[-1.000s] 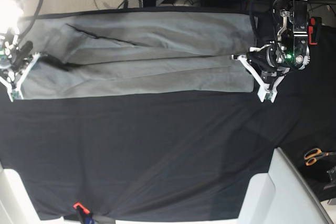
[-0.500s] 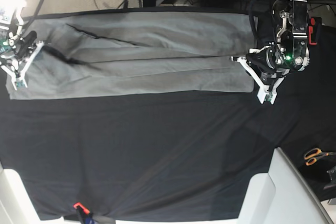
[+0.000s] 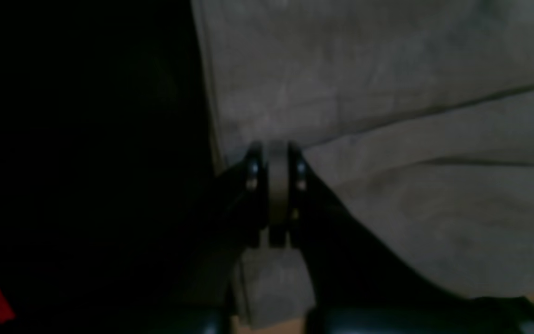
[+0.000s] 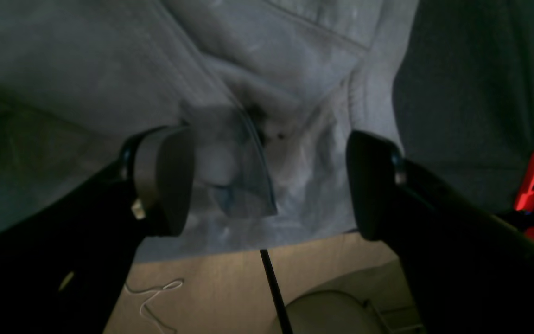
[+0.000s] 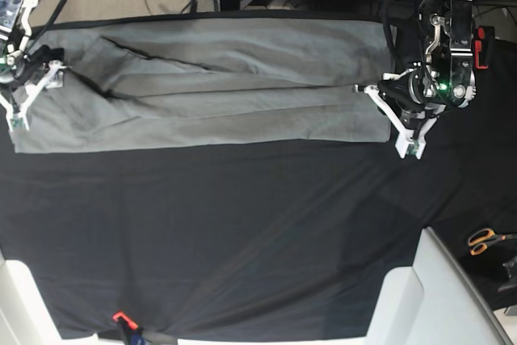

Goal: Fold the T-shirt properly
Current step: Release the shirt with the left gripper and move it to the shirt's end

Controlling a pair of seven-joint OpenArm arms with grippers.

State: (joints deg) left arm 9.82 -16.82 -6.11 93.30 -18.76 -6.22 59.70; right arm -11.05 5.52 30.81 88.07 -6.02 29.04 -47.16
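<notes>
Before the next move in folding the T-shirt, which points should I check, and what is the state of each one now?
1. Right gripper released: ok, jaws stand wide apart with no cloth between them.
2. Left gripper holding: ok, shut on the T-shirt edge.
3. T-shirt folded into a long band: ok, it lies on the black table cloth.
4. Band smooth: not ok, creases near the right gripper's end.
5. Scissors away from the cloth: ok, at the table's far side.
6. Neckline label position: cannot tell.
</notes>
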